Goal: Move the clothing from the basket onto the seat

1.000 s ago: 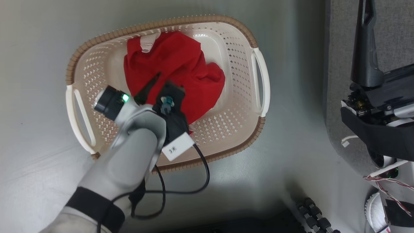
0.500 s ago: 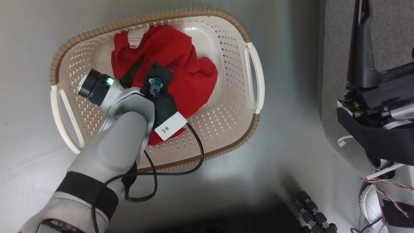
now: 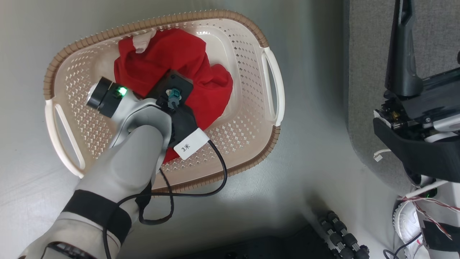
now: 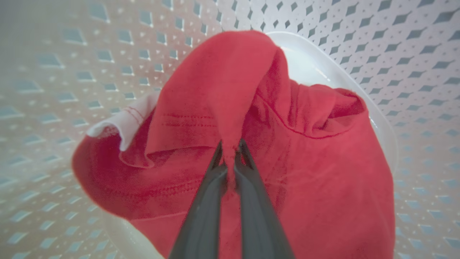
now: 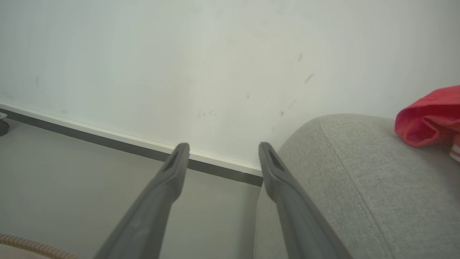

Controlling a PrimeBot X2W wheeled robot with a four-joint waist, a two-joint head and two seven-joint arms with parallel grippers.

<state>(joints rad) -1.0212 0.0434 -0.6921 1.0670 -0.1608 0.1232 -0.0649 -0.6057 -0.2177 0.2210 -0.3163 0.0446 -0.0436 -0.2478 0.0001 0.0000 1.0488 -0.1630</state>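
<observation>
A red piece of clothing [image 3: 172, 61] lies bunched in the cream basket [image 3: 161, 23] on the floor. My left arm [image 3: 136, 144] reaches down into the basket over it. In the left wrist view my left gripper [image 4: 229, 147] is shut on a raised fold of the red clothing [image 4: 316, 162], with the basket's perforated wall [image 4: 72, 54] behind. My right gripper [image 5: 221, 147] hangs open and empty beside the grey seat [image 5: 341, 172], where another red piece of clothing [image 5: 427, 115] lies. The seat [image 3: 366, 72] runs along the right of the head view.
Grey floor surrounds the basket. A black cable [image 3: 215, 180] loops from my left wrist over the basket's near rim. My dark base with black rollers [image 3: 341, 233] sits at the bottom. A white wall with a dark skirting board [image 5: 107, 142] stands behind the seat.
My left gripper has closed on a fold of the red clothing; its open finger seen before is now tucked under the wrist. The head camera has shifted slightly. The right arm stays put.
</observation>
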